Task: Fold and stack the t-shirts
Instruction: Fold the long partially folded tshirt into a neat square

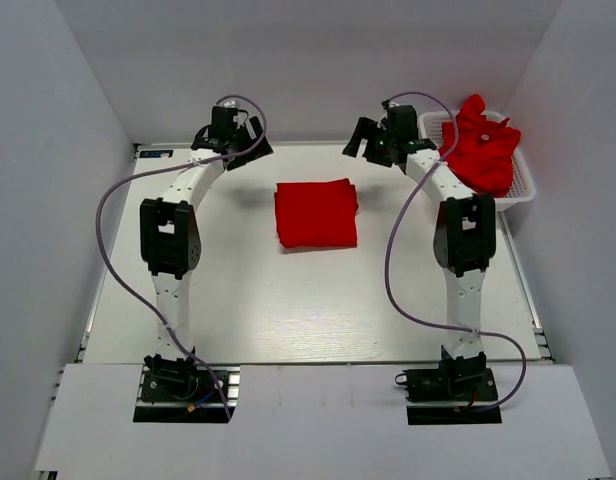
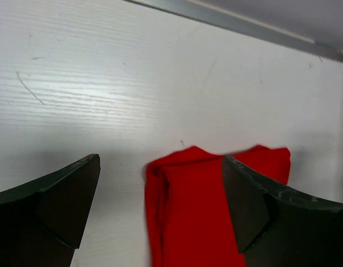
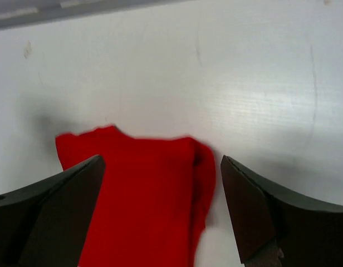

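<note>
Tabletop [image 1: 288,310] shows on all sides of the folded t-shirt [image 1: 316,213]

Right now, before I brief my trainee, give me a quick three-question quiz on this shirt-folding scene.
1. True or false: the folded t-shirt lies on the table, outside the basket.
2. Where are the crumpled t-shirts? A in the basket; B on the bare table; C held by an arm.
3. Fill in: the left end effector and right end effector are both ___.
Key: 1 true; 2 A; 3 open.
</note>
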Motion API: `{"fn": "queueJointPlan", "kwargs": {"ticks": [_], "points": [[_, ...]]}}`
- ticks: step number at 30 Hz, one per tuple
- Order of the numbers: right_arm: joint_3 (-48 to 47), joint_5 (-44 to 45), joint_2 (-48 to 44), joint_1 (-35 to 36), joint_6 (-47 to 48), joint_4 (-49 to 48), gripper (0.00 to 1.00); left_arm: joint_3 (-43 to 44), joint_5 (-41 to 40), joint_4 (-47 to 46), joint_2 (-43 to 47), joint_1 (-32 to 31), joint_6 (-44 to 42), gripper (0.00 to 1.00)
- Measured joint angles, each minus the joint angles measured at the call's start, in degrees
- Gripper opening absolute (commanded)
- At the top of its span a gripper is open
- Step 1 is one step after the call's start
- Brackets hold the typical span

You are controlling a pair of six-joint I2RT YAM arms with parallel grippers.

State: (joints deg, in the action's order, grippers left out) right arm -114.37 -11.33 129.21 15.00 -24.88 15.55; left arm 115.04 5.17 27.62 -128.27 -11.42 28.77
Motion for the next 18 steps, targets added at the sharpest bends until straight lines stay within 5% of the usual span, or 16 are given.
{"fn": "queueJointPlan", "kwargs": {"ticks": [10,18], "points": [[25.94,-7.37,-17.99,0.2,3.23,-3.56,0.9,-20.44,11.91,-7.56,10.27,-4.33,-5.53,1.0],[35.23,-9.77,-21.49,0.59,4.48,-4.28,0.9,-24.65,9.57,-5.97,10.21,-7.61,-5.86,0.99]]}}
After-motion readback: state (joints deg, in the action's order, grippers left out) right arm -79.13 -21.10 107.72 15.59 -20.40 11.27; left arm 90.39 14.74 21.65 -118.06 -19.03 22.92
